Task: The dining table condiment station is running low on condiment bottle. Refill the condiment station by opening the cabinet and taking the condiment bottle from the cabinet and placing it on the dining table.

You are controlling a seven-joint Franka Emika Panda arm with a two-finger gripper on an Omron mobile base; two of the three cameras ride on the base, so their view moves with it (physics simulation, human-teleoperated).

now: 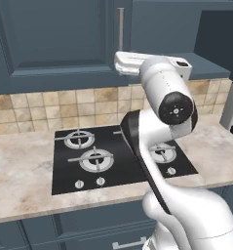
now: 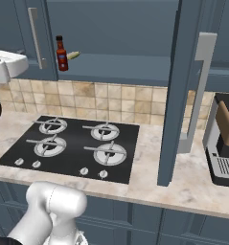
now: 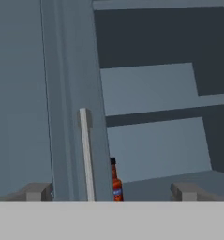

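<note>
Left base view: set behind the arm's left, looking forward and down over the gas hob [image 1: 113, 158] toward the closed cabinet door [image 1: 49, 39]. Right base view: set behind the arm's right, facing the same hob [image 2: 73, 148], tiled backsplash [image 2: 92, 100] and open cabinet [image 2: 116, 48]. Hand view: close before the cabinet, looking along the fingertips [image 3: 36, 191] into its shelves [image 3: 155, 101], past the door's bar handle [image 3: 86, 154].

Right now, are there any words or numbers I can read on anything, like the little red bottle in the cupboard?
None can be read.
The label on the small dark red hot-sauce bottle with a black cap: too small and blurred.
The round silver knobs of the black gas hob: no readable marks.
</note>
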